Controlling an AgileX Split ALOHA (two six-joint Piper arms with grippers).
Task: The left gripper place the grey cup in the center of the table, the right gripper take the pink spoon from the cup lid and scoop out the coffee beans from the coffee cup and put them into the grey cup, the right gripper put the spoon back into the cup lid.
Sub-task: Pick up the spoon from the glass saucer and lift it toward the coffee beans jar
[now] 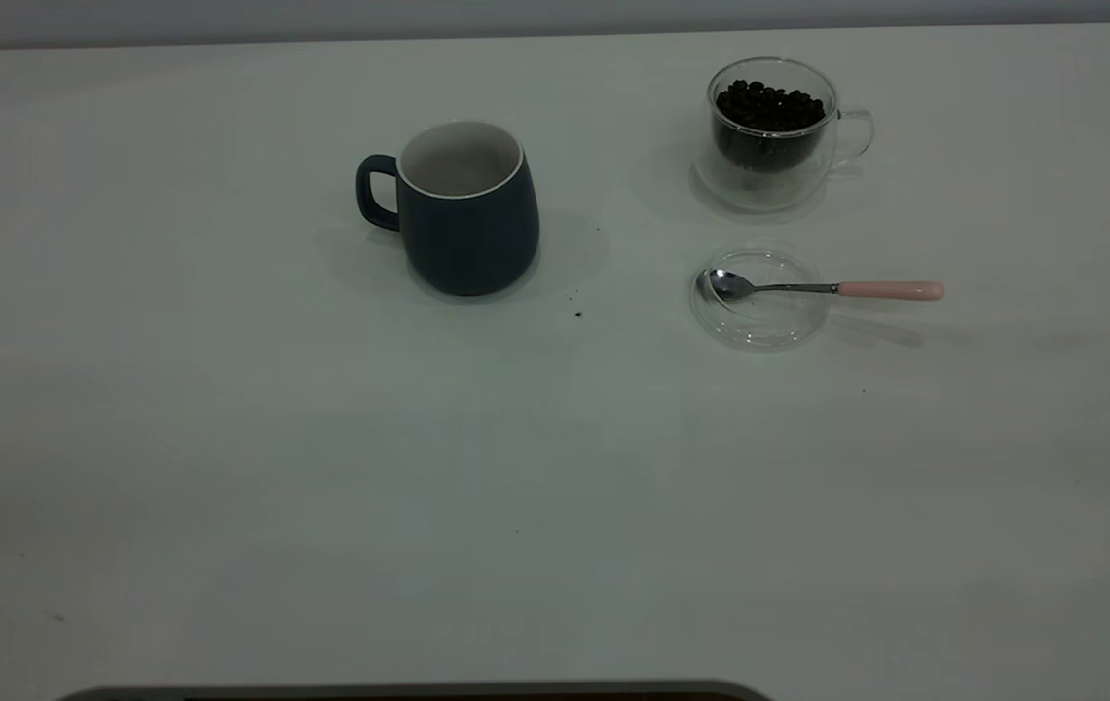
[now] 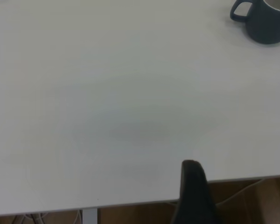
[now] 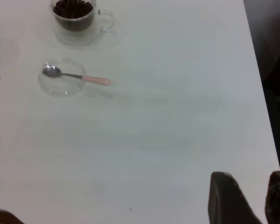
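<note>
The grey cup (image 1: 467, 209) stands upright and empty left of centre on the table (image 1: 321, 467), handle pointing left; it also shows far off in the left wrist view as the grey cup (image 2: 268, 21). The coffee cup (image 1: 771, 131) (image 3: 74, 16) holds coffee beans (image 1: 769, 105) at the far right. In front of it lies the cup lid (image 1: 759, 297) (image 3: 59, 77), with the pink spoon (image 1: 808, 288) (image 3: 77, 76) resting bowl-down in it and its handle pointing right. My left gripper (image 2: 193, 196) hangs at the table's edge. My right gripper (image 3: 252, 186) is open, empty, far from the spoon.
A few dark specks (image 1: 578, 313) lie on the white top between the mug and the lid. The table's right edge (image 3: 259, 84) drops off beside my right gripper. Neither arm appears in the exterior view.
</note>
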